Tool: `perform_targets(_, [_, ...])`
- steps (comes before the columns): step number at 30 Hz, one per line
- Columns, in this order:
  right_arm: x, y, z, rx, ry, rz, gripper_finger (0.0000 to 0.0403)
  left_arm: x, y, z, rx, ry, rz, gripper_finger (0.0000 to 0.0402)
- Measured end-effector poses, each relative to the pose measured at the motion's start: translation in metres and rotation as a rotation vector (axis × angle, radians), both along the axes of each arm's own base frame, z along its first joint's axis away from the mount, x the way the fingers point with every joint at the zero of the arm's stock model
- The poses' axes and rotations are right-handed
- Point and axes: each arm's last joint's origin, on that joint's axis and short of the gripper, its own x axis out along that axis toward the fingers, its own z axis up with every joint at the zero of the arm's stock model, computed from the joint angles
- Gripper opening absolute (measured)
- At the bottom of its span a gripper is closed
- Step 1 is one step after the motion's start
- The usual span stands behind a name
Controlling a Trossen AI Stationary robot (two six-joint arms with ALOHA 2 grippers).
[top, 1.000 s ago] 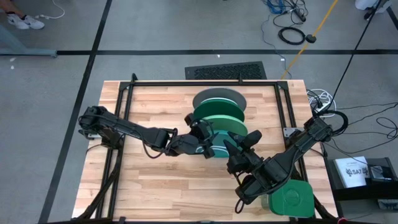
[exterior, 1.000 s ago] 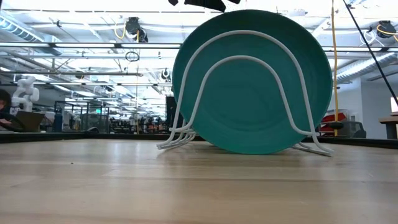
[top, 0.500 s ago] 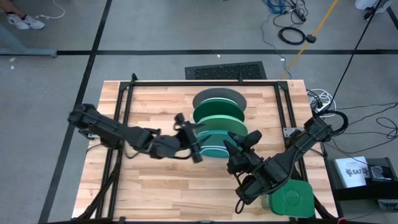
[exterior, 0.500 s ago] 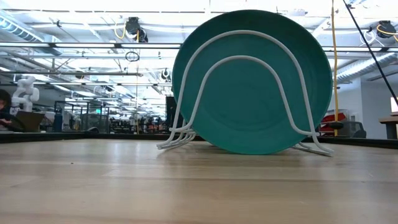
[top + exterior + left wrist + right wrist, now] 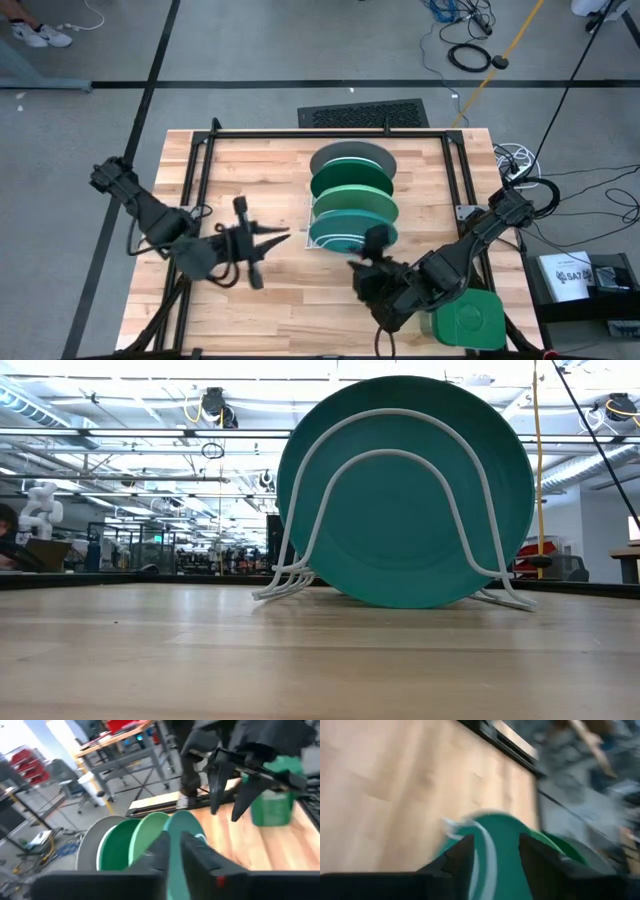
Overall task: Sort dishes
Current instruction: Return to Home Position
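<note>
Four plates stand on edge in a white wire rack (image 5: pixel 318 240) at the table's middle: grey (image 5: pixel 347 155) farthest, then dark green (image 5: pixel 350 178), light green (image 5: pixel 353 203) and teal (image 5: pixel 350 232) nearest. The low view shows the teal plate (image 5: pixel 400 500) behind the rack's wire loops (image 5: pixel 400 455). My left gripper (image 5: pixel 275 240) hovers left of the rack, pointing at it, its fingers a little apart and empty (image 5: pixel 176 847). My right gripper (image 5: pixel 362 252) is open and empty just near of the teal plate (image 5: pixel 505 835).
A green square lidded container (image 5: pixel 468 322) sits at the table's near right corner, beside my right arm. A black frame (image 5: pixel 300 133) runs around the table's top. Bare wood lies left and near of the rack.
My left gripper has let go of the teal plate's left rim and drawn back toward the table's left and near edges. My right gripper has pulled away from the plate toward the near edge. The teal plate stays upright in the rack.
</note>
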Motion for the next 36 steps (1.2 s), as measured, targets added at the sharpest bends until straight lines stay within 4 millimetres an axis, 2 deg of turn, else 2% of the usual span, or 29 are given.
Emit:
perform_targets(2, [0.01,0.003,0.003,0.071,-0.002,0.097,0.0126,-0.006,-0.006,-0.002,0.016,0.02,-0.03,0.0015])
perform_targets(7, [0.026,0.011,0.001,0.149,0.027,0.363,0.002,-0.013,-0.019,-0.03,0.054,0.083,-0.079,0.0003])
perform_targets(11, [0.029,0.011,-0.011,0.135,0.011,0.445,0.0004,-0.021,-0.021,-0.056,0.02,0.09,-0.091,0.0002])
perform_targets(15, [0.021,-0.011,-0.01,0.194,-0.049,0.417,0.0001,-0.04,-0.012,-0.068,-0.057,-0.001,-0.121,0.0001])
perform_targets(19, [-0.007,-0.03,-0.014,0.259,-0.159,0.422,0.0001,-0.07,0.01,-0.08,-0.122,-0.083,-0.157,0.0001])
perform_targets(25, [-0.077,-0.063,-0.018,0.332,-0.427,0.425,0.0,-0.104,0.043,-0.108,-0.191,-0.157,-0.25,0.0])
perform_targets(30, [-0.129,-0.091,-0.037,0.375,-0.635,0.407,0.0,-0.119,0.062,-0.127,-0.169,-0.224,-0.312,0.0])
perform_targets(36, [-0.169,-0.123,-0.064,0.363,-0.778,0.348,0.0,-0.129,0.085,-0.136,-0.188,-0.307,-0.357,0.0])
